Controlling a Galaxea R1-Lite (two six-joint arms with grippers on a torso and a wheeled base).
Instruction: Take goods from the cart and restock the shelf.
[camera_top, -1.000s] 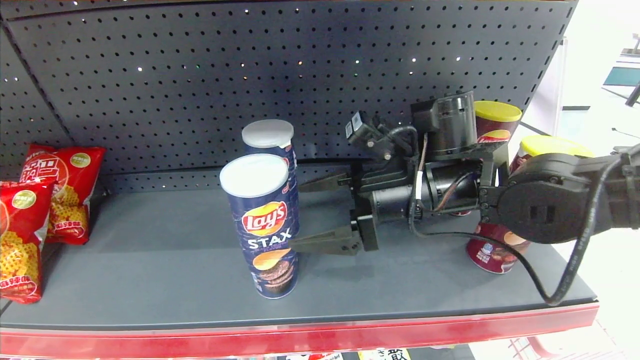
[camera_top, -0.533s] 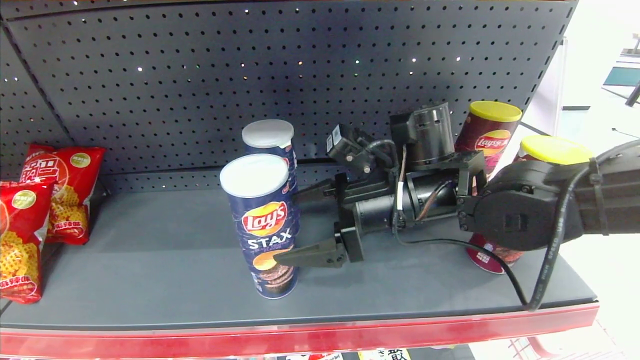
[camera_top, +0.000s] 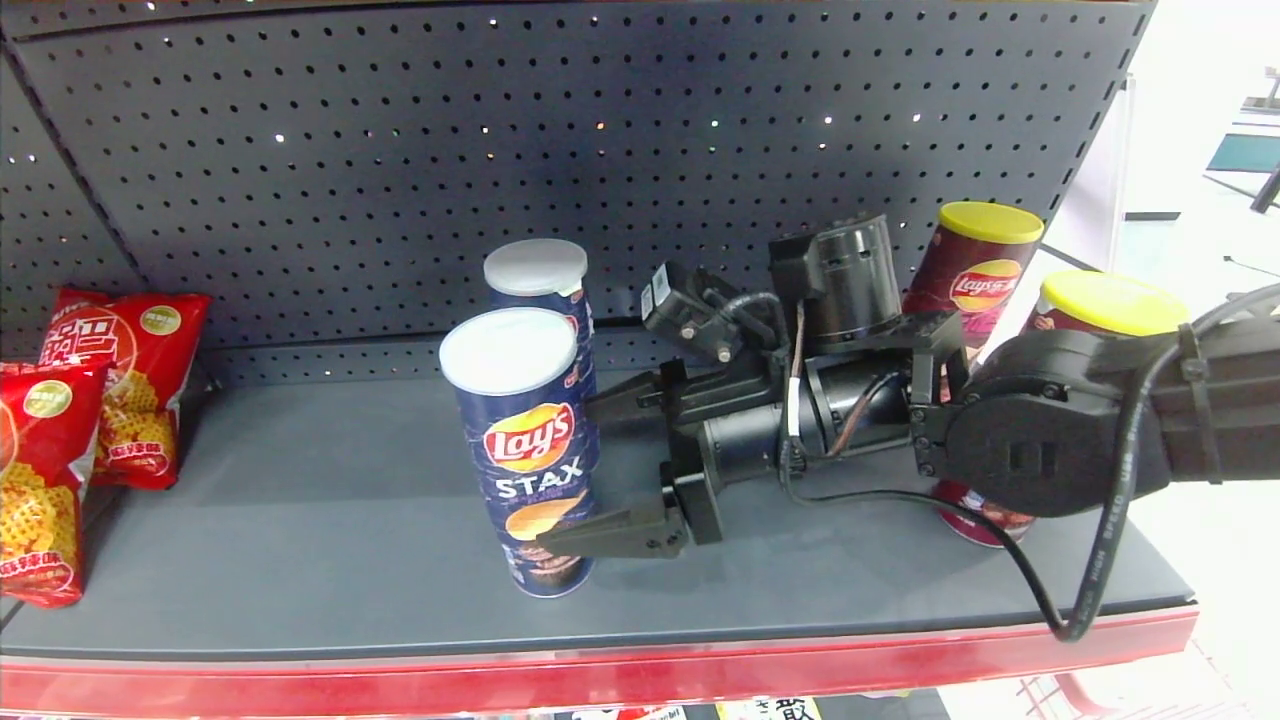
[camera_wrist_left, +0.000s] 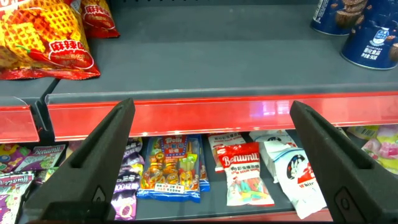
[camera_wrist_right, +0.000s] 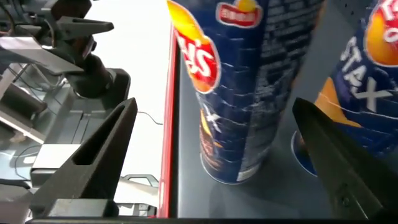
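Note:
Two blue chip cans stand mid-shelf, the front can (camera_top: 522, 450) just ahead of the rear can (camera_top: 541, 285). My right gripper (camera_top: 592, 470) is open and comes in from the right, low on the front can. Its near finger (camera_top: 615, 530) lies across the can's lower front and its far finger (camera_top: 630, 393) passes behind it. The right wrist view has the front can (camera_wrist_right: 249, 87) between the fingers of the right gripper (camera_wrist_right: 213, 106), with the rear can (camera_wrist_right: 367, 81) beside it. My left gripper (camera_wrist_left: 211, 106) hangs open below the shelf's red front edge (camera_wrist_left: 205, 115).
Two maroon cans with yellow lids (camera_top: 985, 260) (camera_top: 1100, 305) stand at the shelf's right end behind my right arm. Red snack bags (camera_top: 120, 390) (camera_top: 40, 480) lie at the left. The grey shelf (camera_top: 330, 520) lies bare between bags and cans. Below hangs a lower shelf of snack packs (camera_wrist_left: 249, 174).
My right gripper has moved left and slightly down, from beside the front blue can to straddling its lower part. The cans have not moved.

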